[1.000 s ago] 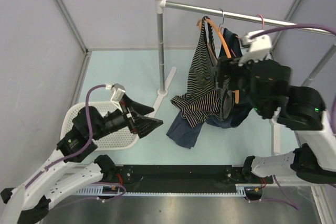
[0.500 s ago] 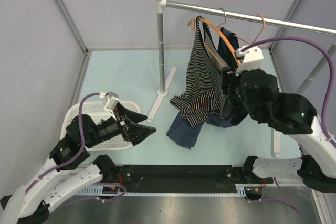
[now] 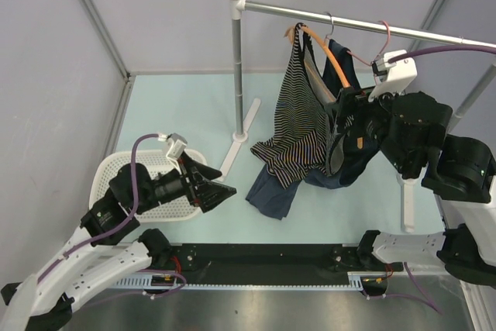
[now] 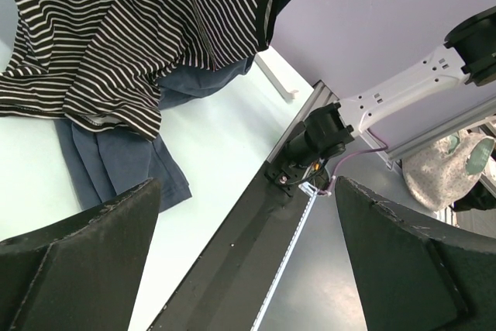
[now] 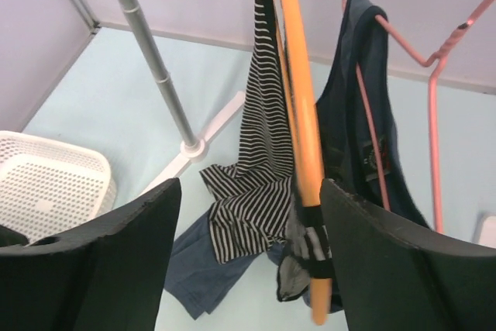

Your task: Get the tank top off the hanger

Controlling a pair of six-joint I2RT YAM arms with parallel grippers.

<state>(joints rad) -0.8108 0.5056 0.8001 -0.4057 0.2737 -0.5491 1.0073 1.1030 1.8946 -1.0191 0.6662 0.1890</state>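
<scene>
Your right gripper (image 5: pixel 248 215) stands at the rail (image 3: pixel 349 19) with its fingers (image 5: pixel 101 269) spread wide, and the wrist camera shows the orange hanger (image 5: pixel 298 114) running down between them, close against the right-hand finger. From here you cannot tell whether it touches. The overhead camera hides that gap: there the right gripper (image 3: pixel 345 114) is in front of the cloth just below the hanger (image 3: pixel 335 60). The tank top (image 3: pixel 298 129) is still on the hanger, hung by a strap from the hanger's left end, its striped body dropping to the table (image 3: pixel 178 106) and bunching there. Your left wrist camera shows that landing clearly: the tank top (image 4: pixel 139 29) lies crumpled on top of the navy T-shirt (image 4: pixel 116 160), whose folds spread out from under the stripes. The right wrist view adds the pink hanger (image 5: pixel 430 114) carrying the navy T-shirt (image 5: pixel 356 98) just beside the orange one. Your left gripper (image 3: pixel 221 191) hangs low beside the white basket (image 3: pixel 105 176), well apart from the clothes, with both fingers (image 4: pixel 77 269) fully parted and nothing between them.
</scene>
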